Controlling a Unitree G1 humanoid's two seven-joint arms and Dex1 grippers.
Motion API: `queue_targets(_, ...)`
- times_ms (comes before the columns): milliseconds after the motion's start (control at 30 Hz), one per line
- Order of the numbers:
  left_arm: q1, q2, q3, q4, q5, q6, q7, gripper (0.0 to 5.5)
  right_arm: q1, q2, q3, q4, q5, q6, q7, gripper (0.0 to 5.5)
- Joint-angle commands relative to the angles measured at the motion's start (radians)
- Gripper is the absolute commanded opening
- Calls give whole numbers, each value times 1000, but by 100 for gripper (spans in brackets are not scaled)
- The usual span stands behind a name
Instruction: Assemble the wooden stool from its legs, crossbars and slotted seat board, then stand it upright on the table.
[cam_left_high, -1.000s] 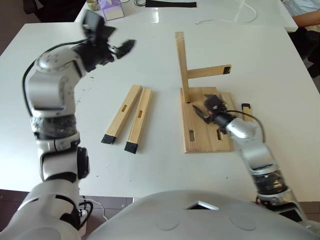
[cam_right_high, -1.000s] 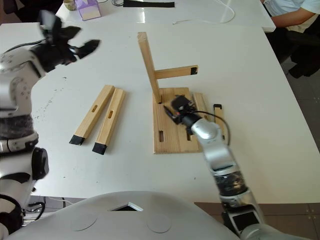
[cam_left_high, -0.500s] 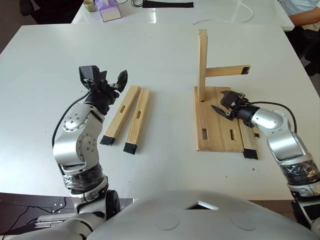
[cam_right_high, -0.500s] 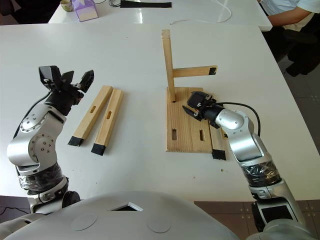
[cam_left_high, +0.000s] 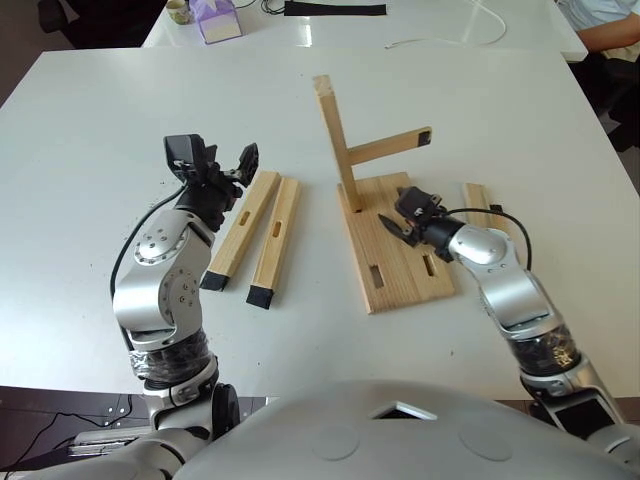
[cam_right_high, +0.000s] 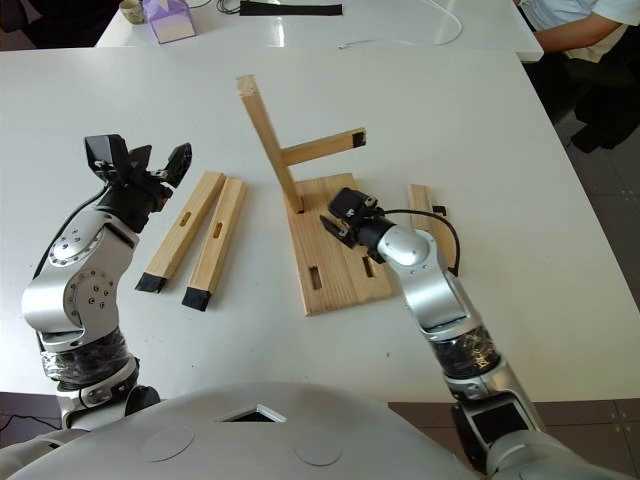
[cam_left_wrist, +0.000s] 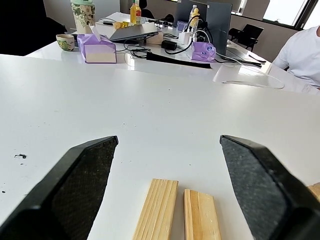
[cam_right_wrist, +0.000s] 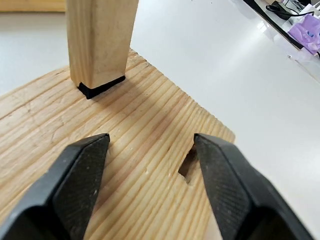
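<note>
The slotted seat board (cam_left_high: 398, 262) lies flat on the white table with one leg (cam_left_high: 336, 140) standing upright in a slot and a crossbar (cam_left_high: 390, 148) sticking out of that leg. My right gripper (cam_left_high: 403, 217) is open, its fingers (cam_right_wrist: 75, 190) low over the board beside the leg's base (cam_right_wrist: 97, 50) and an empty slot (cam_right_wrist: 187, 167). Two slotted legs (cam_left_high: 260, 238) lie side by side to the left. My left gripper (cam_left_high: 217, 160) hovers open just beyond their far ends (cam_left_wrist: 157, 210). Another wooden piece (cam_left_high: 477, 196) lies right of the board, partly hidden by my forearm.
A purple tissue box (cam_left_high: 220, 17) and a black strip (cam_left_high: 335, 9) sit at the far side, with a white cable (cam_left_high: 450, 40) near them. The table's front edge (cam_left_high: 300, 375) runs close below the board.
The board with its upright leg slid left and turned under my right gripper. My left arm came down from high at the far left to the two lying legs, then held still.
</note>
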Motion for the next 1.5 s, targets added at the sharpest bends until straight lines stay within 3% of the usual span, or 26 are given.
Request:
queue_targets(33,-5,0,-6,21,-13,-8,10,380,27,66,28,49,-19,116,-66,314)
queue_targets(167,-2,17,6,30,-18,-15,7,380,32,125,3,29,-21,145,-141,314)
queue_targets(300,-10,28,52,39,-25,-41,22,380,26,219,-96,-100,34,172,-205,314)
queue_targets(533,8,35,141,51,-18,-61,83,380,-17,154,-249,-248,91,257,-172,314)
queue_targets(700,123,56,74,16,0,-27,64,380,-21,55,-470,-47,145,110,-169,314)
queue_targets(867,206,72,13,-24,1,-21,33,380,-94,16,-654,228,153,-93,-298,314)
queue_targets(1100,247,41,18,-47,18,-61,70,380,-34,-83,-698,339,177,-186,-260,314)
queue_targets(1300,260,95,-18,58,64,-143,19,380,23,-49,-716,240,304,-104,-183,314)
queue_targets(1500,273,152,-62,70,54,-153,-62,380,13,1,-727,215,357,-90,-230,314)
